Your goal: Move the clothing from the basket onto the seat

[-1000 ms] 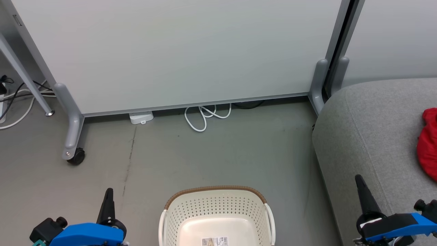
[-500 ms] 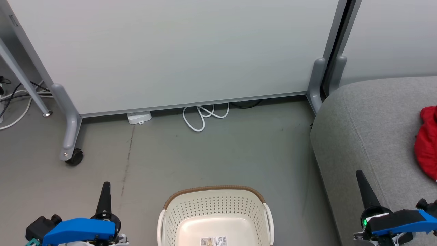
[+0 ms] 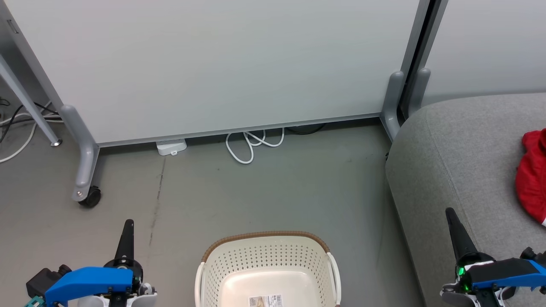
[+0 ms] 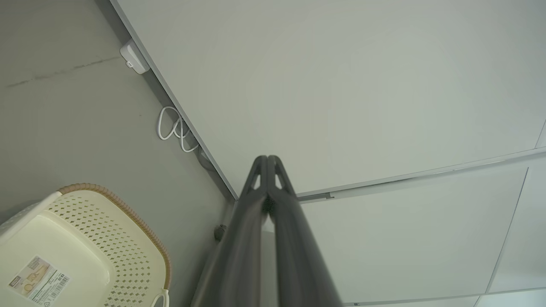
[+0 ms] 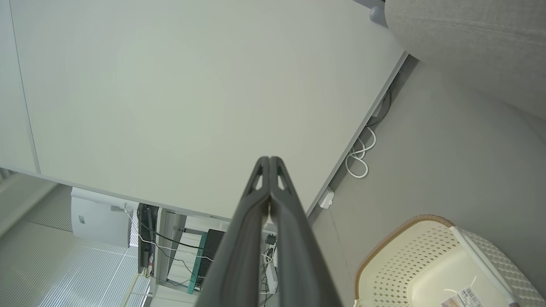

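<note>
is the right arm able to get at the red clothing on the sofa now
Probably yes: the right claw, shut, is close by the seat, whose bare surface alone lies between it and the clothing. It runs off the view's right edge, so reach is unsure.

Red clothing (image 3: 531, 175) on seat (image 3: 452, 162), basket (image 3: 264, 256) nearby

Grey floor (image 3: 273, 192), pale wheeled partition (image 3: 213, 64)

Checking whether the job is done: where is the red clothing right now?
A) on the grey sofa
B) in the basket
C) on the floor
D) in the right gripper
A: the red clothing lies on the sofa, and the visible inside of the basket is bare but for a label.
</note>
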Robot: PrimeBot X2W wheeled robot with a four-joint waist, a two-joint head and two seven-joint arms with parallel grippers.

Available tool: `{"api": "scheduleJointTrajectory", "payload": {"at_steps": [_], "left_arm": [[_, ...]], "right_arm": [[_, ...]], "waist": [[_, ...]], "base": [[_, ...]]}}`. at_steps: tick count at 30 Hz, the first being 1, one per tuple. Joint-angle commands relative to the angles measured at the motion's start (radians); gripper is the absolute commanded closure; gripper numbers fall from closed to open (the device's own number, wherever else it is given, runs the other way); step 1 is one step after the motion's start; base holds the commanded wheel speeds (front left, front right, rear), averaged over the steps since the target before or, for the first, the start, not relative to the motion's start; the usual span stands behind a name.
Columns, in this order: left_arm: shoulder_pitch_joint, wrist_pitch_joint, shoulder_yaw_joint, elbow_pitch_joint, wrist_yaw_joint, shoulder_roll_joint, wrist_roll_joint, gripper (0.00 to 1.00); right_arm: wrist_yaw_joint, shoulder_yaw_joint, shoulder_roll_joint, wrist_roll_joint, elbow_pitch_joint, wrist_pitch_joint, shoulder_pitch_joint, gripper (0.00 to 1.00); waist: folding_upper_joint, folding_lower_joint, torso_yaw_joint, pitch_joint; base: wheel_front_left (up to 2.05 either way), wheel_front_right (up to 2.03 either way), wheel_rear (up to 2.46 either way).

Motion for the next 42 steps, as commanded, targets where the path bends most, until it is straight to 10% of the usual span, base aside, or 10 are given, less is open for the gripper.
{"api": "scheduleJointTrajectory", "payload": {"at_steps": [1, 42], "left_arm": [[-0.025, 0.009, 0.007, -0.013, -0.008, 0.002, -0.020, 1.00], [-0.051, 0.089, 0.071, -0.058, -0.010, -0.017, -0.285, 1.00]], "right_arm": [[0.000, -0.003, -0.008, 0.028, -0.002, 0.004, -0.020, 1.00], [0.001, -0.006, -0.010, 0.352, 0.021, 0.039, -0.058, 1.00]], "waist": [[-0.0001, 0.0000, -0.001, 0.000], [-0.0001, 0.0000, -0.023, 0.006]], "base": [[0.00, 0.00, 0.00], [0.00, 0.00, 0.00]]}}
